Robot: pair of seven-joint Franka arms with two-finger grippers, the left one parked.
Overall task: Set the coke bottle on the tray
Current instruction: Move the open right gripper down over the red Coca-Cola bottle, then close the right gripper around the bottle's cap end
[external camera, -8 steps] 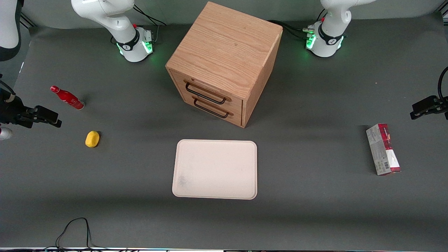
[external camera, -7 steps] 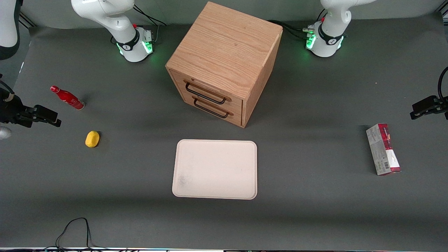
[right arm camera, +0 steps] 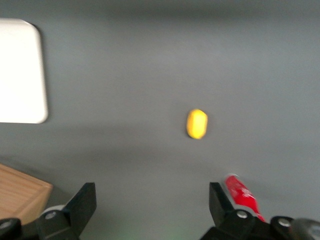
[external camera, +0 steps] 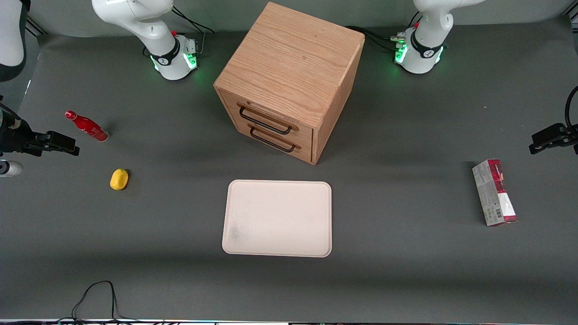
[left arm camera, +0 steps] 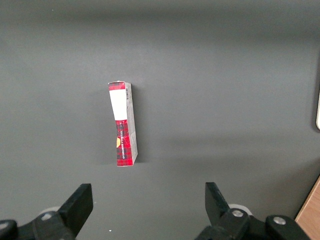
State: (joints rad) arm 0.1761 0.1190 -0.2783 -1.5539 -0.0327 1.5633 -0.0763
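Right wrist view: coke bottle (right arm camera: 242,196) lies beside the open pincer (right arm camera: 150,210).

A dark grey matte bench (external camera: 406,271) fills the scene. A light oak two-drawer cabinet (external camera: 289,76) stands on it, turned at an angle, with black wire handles. A black cable (external camera: 97,293) loops at the bench's near edge. Soft shadows band the surface.

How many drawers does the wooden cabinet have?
2, stacked on the wooden cabinet front: upper drawer and lower drawer, each with a dark handle, both shut. The gripper hangs open above the table near the coke bottle.
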